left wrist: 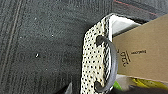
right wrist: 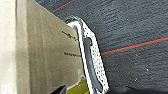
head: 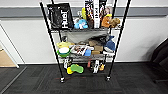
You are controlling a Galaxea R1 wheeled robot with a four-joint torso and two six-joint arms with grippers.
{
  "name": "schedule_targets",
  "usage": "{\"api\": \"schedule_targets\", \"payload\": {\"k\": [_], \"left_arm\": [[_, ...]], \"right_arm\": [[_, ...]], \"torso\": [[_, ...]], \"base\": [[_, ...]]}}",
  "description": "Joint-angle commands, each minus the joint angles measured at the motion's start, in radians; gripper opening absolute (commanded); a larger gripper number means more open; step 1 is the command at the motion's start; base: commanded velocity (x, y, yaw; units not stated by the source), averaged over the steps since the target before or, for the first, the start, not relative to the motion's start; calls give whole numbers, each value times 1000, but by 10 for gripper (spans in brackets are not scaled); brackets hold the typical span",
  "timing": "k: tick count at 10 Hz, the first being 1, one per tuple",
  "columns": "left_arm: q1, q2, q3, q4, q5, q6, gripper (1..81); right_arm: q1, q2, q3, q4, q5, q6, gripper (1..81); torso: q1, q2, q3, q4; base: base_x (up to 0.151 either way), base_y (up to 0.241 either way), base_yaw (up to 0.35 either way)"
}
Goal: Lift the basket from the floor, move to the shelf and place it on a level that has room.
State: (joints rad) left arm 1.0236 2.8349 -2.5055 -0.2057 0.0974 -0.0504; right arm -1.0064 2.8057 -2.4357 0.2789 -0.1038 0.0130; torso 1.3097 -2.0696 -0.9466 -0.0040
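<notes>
Ahead of you in the head view stands the shelf (head: 85, 42), a black wire rack on small wheels on the dark grey carpet of the floor (head: 37, 80). Its tiers are crowded: a black bag (head: 60, 16), a blue toy (head: 81, 23) and tall packets on the higher tier in view, a green bowl (head: 64, 52) and boxes in the middle, and a green sponge-like thing (head: 76, 68) low down. The rack's posts run up past the upper edge of that view.

The basket (left wrist: 96, 60) shows in your left wrist view: one cream woven end with its dark curved handle (left wrist: 112, 65), carpet beyond it. A brown cardboard box (left wrist: 142, 57) with printed text sits in it, above the pale liner. Your right wrist view gives the basket's other end (right wrist: 96, 62), its grey handle (right wrist: 90, 62) and the same box (right wrist: 47, 50).

You cannot tell whether either gripper's jaws are open or closed; the dark shapes at the frame edges may be fingers, but they are too blurred.
</notes>
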Motion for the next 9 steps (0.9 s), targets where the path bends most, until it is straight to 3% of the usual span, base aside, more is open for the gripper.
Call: {"api": "schedule_targets", "payload": {"k": [1, 7, 8, 9], "left_arm": [[-130, 12, 2, -9, 56, 0, 811], [-127, 12, -7, 8, 61, -3, 811], [-127, 14, -7, 8, 61, -3, 811], [-128, 18, -7, 11, 61, -3, 811]], "right_arm": [[113, 16, -26, 3, -89, -1, 811], [113, 20, -49, 0, -93, -2, 811], [113, 19, -51, 0, -93, -2, 811], [114, 17, -51, 2, -93, -2, 811]], "torso": [[0, 0, 0, 0], [0, 0, 0, 0], [64, -100, 0, 0], [65, -102, 0, 0]], "base": [[0, 0, 0], [0, 0, 0], [0, 0, 0], [0, 0, 0]]}}
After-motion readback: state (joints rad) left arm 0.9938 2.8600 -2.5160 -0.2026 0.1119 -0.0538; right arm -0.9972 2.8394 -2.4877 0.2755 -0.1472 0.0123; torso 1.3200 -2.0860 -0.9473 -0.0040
